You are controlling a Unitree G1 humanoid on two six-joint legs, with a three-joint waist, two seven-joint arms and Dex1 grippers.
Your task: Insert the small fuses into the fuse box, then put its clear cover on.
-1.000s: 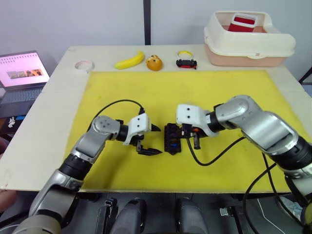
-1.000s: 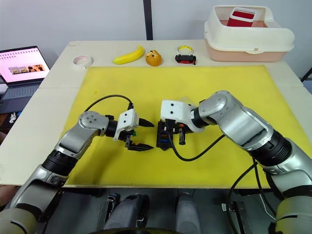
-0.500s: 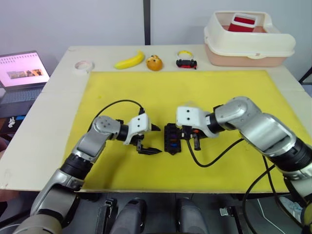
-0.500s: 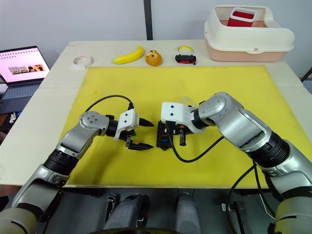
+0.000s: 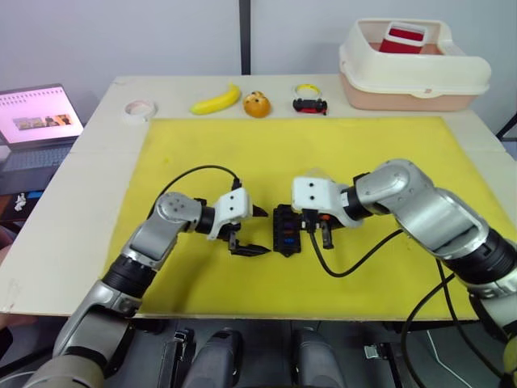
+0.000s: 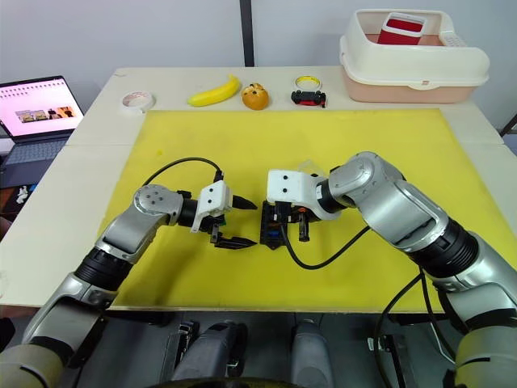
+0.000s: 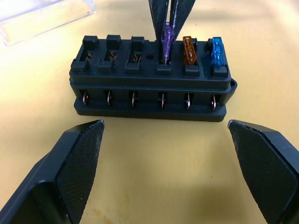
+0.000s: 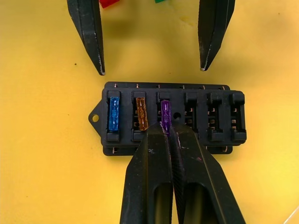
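- Purple fuse stands in the third slot of the fuse box, pinched by the right gripper; blue fuse and amber fuse sit seated beside it; over the last second little has shifted except the left gripper edging closer, so the third insertion looks close to done.
- Three slots are empty; red and green fuses lie just beyond the box; the clear cover lies near.
- Left jaws spread wide, just short of the box; yellow mat is open all round.
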